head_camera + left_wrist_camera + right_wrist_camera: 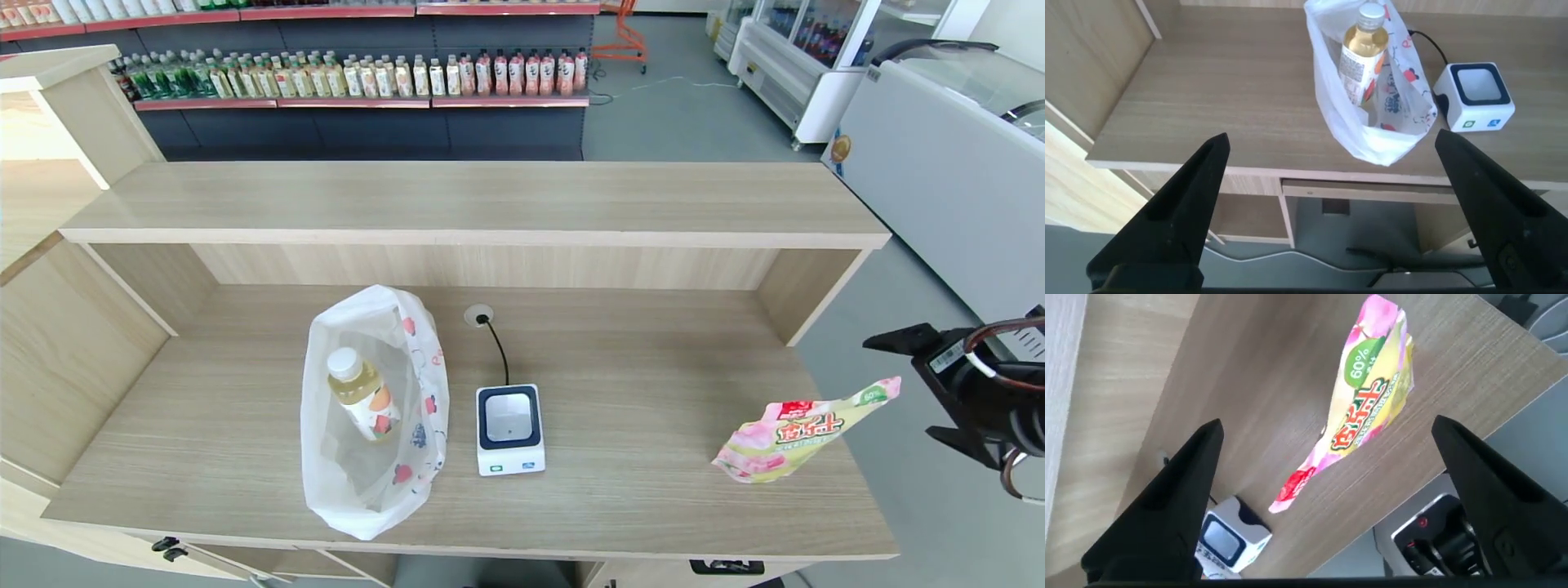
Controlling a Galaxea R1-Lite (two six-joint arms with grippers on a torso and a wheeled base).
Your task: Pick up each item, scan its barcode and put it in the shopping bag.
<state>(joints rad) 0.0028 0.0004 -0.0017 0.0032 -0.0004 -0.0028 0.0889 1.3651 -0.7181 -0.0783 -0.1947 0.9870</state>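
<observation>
- The counter (620,425) is pale wood with a raised ledge along its far side.
- A white scanner (509,429) sits near the middle of the counter, window facing up. Its black cable (496,347) runs toward 12 o'clock to a round port.
- The shopping bag (371,482), thin white plastic with small prints, lies just beside the scanner at its 9 o'clock. Its mouth opens upward.
- A bottle (363,396) of yellowish drink with a white cap is inside the bag, cap toward 11 o'clock.
- A pink and yellow-green pouch (804,429) is at the scanner's 3 o'clock, well apart from it, at the counter's right edge. It tilts up.
- The right gripper (898,386) is at the pouch's 3 o'clock, beyond the counter edge. Its jaws are spread wide and grasp nothing, and the pouch shows between them in the right wrist view.
- The left gripper (1333,140) is released too, jaws far apart and empty, near the counter's front edge with the bag ahead of it.
- Shelves of drink bottles (367,77) stand at 12 o'clock behind the counter.
</observation>
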